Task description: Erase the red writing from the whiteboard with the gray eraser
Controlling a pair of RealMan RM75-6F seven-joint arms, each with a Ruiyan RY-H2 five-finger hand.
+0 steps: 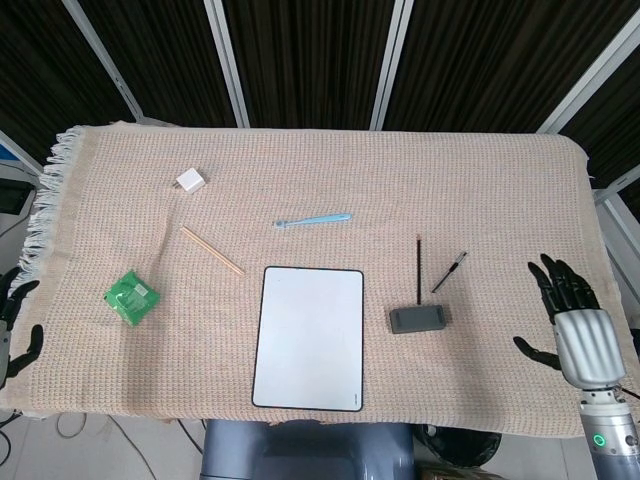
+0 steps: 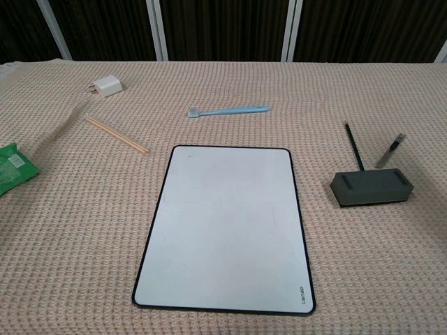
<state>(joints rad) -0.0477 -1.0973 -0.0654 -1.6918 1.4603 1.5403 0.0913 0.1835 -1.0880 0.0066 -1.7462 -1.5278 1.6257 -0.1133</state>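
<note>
The whiteboard (image 1: 309, 336) (image 2: 227, 225) lies flat at the front centre of the cloth, its white face blank with no red marks visible. The gray eraser (image 1: 419, 319) (image 2: 371, 188) rests on the cloth just right of the board, nothing touching it. My right hand (image 1: 572, 322) hovers at the table's right front corner, fingers spread and empty, well to the right of the eraser; the chest view does not show it. Part of my left hand (image 1: 12, 326) shows at the far left edge, off the cloth, fingers apart and holding nothing.
A black pencil (image 1: 418, 269) and a small pen (image 1: 449, 271) lie just behind the eraser. Further back lies a blue toothbrush (image 1: 312, 220). Wooden chopsticks (image 1: 211, 249), a white charger (image 1: 190, 181) and a green packet (image 1: 132, 296) occupy the left half.
</note>
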